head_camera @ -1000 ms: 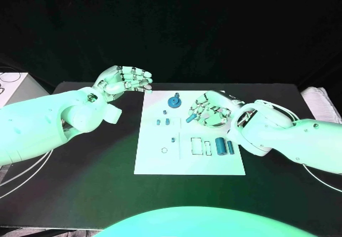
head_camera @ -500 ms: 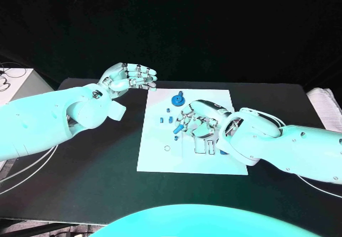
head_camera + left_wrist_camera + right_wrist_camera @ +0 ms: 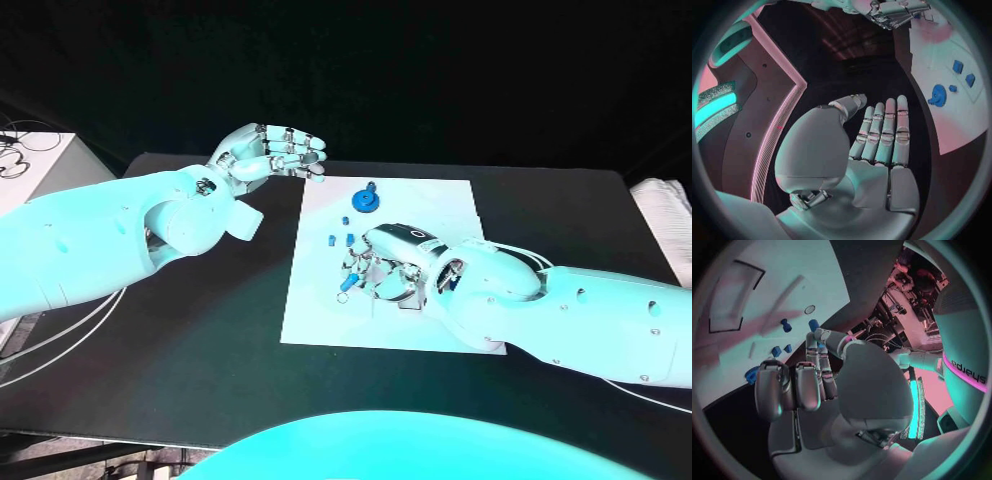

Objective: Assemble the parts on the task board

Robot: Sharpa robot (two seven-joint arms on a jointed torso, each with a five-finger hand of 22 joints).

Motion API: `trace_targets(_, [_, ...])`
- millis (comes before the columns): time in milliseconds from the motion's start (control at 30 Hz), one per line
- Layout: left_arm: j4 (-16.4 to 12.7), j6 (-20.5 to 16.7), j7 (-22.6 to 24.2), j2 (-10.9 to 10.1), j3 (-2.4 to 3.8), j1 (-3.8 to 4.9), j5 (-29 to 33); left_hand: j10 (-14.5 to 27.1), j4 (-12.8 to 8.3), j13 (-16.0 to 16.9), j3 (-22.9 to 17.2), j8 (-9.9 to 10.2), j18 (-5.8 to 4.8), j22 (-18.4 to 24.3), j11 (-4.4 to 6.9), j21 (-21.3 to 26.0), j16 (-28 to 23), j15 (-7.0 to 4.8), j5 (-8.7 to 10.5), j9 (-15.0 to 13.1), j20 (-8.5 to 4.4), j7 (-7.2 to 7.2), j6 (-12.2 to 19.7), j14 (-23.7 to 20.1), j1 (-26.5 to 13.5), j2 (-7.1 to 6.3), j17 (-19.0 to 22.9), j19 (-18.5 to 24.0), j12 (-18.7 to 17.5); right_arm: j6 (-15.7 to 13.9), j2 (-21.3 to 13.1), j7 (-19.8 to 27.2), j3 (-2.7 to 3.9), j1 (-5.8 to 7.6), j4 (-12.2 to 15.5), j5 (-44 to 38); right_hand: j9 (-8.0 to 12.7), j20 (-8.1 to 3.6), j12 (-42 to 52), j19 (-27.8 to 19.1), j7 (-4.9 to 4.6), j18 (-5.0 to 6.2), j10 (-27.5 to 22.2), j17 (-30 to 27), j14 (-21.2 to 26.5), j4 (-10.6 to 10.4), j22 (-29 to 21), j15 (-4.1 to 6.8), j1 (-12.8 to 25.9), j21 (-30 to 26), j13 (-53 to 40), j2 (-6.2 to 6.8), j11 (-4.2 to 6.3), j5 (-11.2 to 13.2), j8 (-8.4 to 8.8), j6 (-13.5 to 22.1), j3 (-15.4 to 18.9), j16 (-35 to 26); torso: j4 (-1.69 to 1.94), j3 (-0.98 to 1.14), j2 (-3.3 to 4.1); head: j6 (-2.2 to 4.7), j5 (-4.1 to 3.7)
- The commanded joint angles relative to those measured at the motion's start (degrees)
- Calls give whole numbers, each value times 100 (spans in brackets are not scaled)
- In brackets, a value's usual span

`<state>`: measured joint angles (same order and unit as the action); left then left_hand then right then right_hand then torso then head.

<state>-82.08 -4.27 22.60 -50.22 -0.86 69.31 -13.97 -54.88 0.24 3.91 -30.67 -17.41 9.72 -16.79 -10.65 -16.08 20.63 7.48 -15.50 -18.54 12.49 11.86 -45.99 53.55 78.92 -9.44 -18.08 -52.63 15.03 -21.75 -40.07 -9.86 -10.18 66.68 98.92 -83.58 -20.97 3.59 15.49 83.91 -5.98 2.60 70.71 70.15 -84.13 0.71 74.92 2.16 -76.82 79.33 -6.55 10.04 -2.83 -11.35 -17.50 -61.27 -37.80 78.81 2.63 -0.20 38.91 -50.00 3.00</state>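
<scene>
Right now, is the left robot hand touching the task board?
No. In the head view the left robot hand is raised over the black table, off the far left corner of the task board, holding nothing.

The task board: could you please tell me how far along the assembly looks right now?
Early. On the task board a blue gear already sits on its peg. The right hand holds a blue cylinder over the board. Two small blue blocks lie loose; the left hand waits off the board.

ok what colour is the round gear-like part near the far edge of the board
Blue. The round gear-like part stands out against the white task board, clearest in the head view.
</scene>
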Motion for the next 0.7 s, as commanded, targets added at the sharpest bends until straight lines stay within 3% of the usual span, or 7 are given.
trace_targets(33, [-6,105,33,10,3,1,11,40,-8,9,16,-28,48,8,19,26,-17,2,-5,6,18,201,48,40,-27,18,-8,-37,-9,116,58,-79,-6,-42,-35,-422,-301,-49,-9,465,-16,-31,29,-5,-212,3,671,34,25,4,-5,-20,77,-17,-90,-33,-35,12,0,0,2,0,27])
trace_targets(700, [-17,106,22,-3,3,1,11,45,-8,9,17,-33,47,22,17,44,-36,5,-5,12,20,203,52,42,-29,19,-17,-47,-6,249,182,-187,-21,-151,-150,-640,-308,-49,-17,464,-17,-31,29,-13,-210,13,672,34,27,5,-9,-20,77,-15,-91,-28,-42,7,-5,2,0,0,37])
